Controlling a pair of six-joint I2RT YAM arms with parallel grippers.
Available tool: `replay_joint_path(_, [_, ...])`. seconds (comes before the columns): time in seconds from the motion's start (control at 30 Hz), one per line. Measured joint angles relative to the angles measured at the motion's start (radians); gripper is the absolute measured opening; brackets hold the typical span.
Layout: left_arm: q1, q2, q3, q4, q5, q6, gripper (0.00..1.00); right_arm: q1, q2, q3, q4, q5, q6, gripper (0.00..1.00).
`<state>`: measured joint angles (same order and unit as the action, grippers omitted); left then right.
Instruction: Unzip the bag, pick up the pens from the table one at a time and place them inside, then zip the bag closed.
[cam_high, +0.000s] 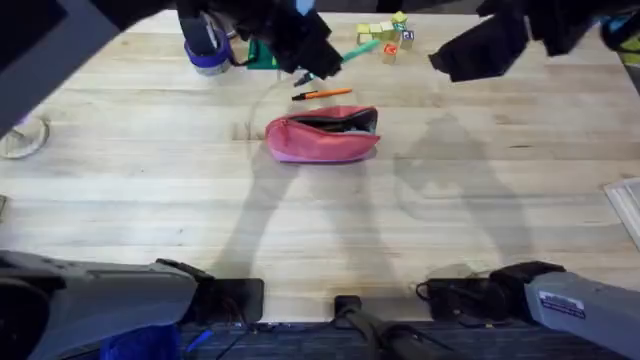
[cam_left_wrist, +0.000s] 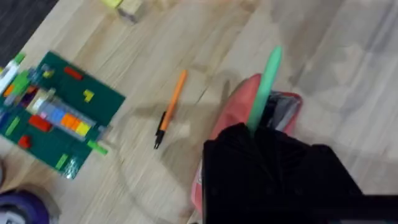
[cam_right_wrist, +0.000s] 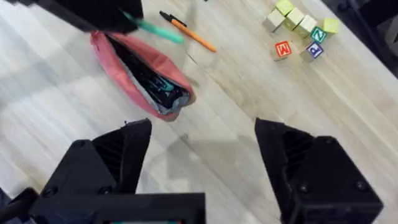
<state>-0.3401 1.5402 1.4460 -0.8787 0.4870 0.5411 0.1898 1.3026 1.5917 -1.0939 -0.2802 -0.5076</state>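
The pink bag (cam_high: 322, 138) lies unzipped mid-table, its dark inside showing (cam_right_wrist: 146, 78). My left gripper (cam_high: 316, 62) hangs above and just behind the bag, shut on a green pen (cam_high: 356, 52) that sticks out over the bag's opening (cam_left_wrist: 264, 84). An orange pen with a black tip (cam_high: 322, 94) lies on the table (cam_high: 150, 190) just behind the bag; it also appears in the wrist views (cam_left_wrist: 169, 109) (cam_right_wrist: 189, 32). My right gripper (cam_right_wrist: 205, 155) is open, empty, and held high to the right of the bag (cam_high: 480, 45).
Several letter blocks (cam_high: 385, 40) sit at the back, right of the pens. A green brick plate (cam_left_wrist: 59, 118) with small bricks and a purple round object (cam_high: 208, 55) stand at the back left. A clear round item (cam_high: 22, 138) rests at the left edge.
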Motion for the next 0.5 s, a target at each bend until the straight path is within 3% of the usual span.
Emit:
replay_joint_path(0.23, [-0.053,0.000,0.000,0.000,0.008,0.046,0.043,-0.027,-0.050,0.000,-0.007,0.000,0.003,0.996])
replay_joint_path(0.5, [-0.060,0.000,0.000,-0.001,0.011,0.102,0.043,-0.038,-0.053,0.000,-0.030,0.000,0.004,0.997])
